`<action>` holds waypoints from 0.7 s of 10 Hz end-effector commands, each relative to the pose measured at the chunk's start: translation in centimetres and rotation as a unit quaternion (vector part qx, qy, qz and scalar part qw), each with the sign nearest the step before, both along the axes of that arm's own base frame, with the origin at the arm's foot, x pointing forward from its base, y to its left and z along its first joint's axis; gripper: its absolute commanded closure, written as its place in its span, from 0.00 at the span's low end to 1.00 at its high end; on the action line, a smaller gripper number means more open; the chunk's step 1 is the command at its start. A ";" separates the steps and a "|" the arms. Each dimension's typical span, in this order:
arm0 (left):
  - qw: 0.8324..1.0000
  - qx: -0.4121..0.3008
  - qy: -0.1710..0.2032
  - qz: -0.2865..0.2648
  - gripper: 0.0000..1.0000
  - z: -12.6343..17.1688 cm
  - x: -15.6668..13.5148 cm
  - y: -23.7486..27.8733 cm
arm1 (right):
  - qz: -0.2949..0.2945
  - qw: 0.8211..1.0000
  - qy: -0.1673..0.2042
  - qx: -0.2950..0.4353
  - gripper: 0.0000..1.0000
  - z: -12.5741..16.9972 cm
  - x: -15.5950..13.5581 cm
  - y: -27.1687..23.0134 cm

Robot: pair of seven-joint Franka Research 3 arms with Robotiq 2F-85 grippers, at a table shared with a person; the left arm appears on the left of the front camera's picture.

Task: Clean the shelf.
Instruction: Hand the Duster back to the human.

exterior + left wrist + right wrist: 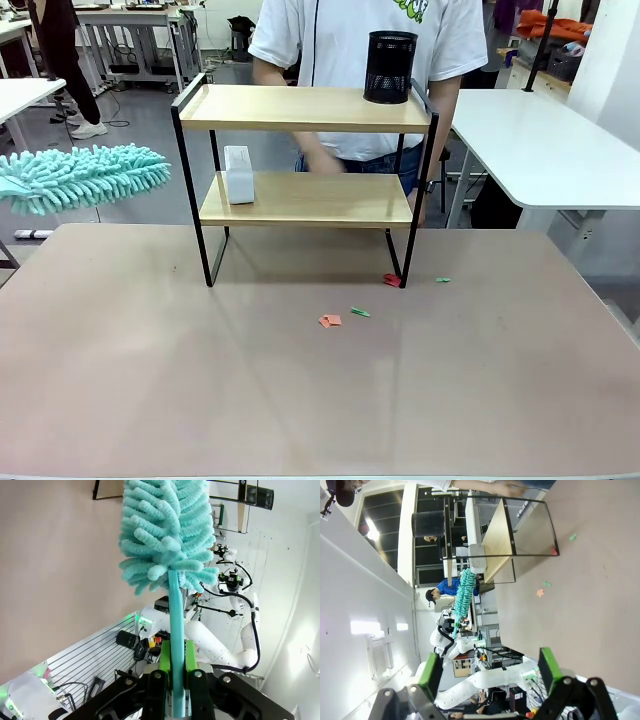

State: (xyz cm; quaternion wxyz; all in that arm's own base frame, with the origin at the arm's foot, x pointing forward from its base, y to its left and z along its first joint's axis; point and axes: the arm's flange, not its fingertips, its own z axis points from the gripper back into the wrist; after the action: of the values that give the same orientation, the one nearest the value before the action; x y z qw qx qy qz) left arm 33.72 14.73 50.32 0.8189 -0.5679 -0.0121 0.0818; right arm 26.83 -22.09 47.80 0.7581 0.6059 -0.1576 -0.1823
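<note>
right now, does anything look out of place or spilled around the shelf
Yes: small red, orange and green paper scraps lie scattered on the brownish tabletop near the right leg of the two-tier wooden shelf, like litter. The shelf itself stands straight.

Front view across table (150,380) toward shelf (300,108); wrist views sideways, same shelf farther off.

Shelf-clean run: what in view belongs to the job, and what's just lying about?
Job: shelf; teal duster, clamped in left gripper.
Lying about: black mesh cup on the top board; white box on the lower board; paper scraps on the table.
</note>
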 end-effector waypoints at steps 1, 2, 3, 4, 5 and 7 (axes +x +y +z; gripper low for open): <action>0.998 -0.034 -0.053 0.002 0.88 3.2 -1.1 1.6 | 0.001 1.000 -0.005 0.021 0.00 1.5 1.7 0.9; 0.993 -0.045 -0.110 0.008 0.88 7.2 -3.0 3.0 | 0.020 0.999 -0.031 0.015 0.00 4.3 3.4 2.2; 0.990 -0.029 -0.141 0.015 0.88 10.0 -4.7 3.3 | 0.046 0.998 -0.043 -0.001 0.00 6.4 4.6 4.1; 0.985 -0.035 -0.171 -0.014 0.88 12.0 -6.1 2.8 | 0.077 0.995 -0.056 -0.015 0.00 7.8 5.6 6.2; 0.980 -0.036 -0.193 -0.045 0.88 12.9 -7.2 2.1 | 0.103 0.993 -0.064 -0.013 0.00 8.2 6.3 8.1; 0.986 -0.020 -0.165 -0.016 0.88 13.1 -7.2 2.7 | 0.053 0.997 -0.051 -0.010 0.00 5.9 4.4 4.8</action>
State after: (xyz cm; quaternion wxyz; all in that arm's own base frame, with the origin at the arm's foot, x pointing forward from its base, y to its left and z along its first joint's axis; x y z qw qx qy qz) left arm 25.65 16.77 64.56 0.7924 -0.5890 -0.1515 -0.0459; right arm 32.27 -15.51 54.98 0.7701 0.6117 -0.1583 -0.0879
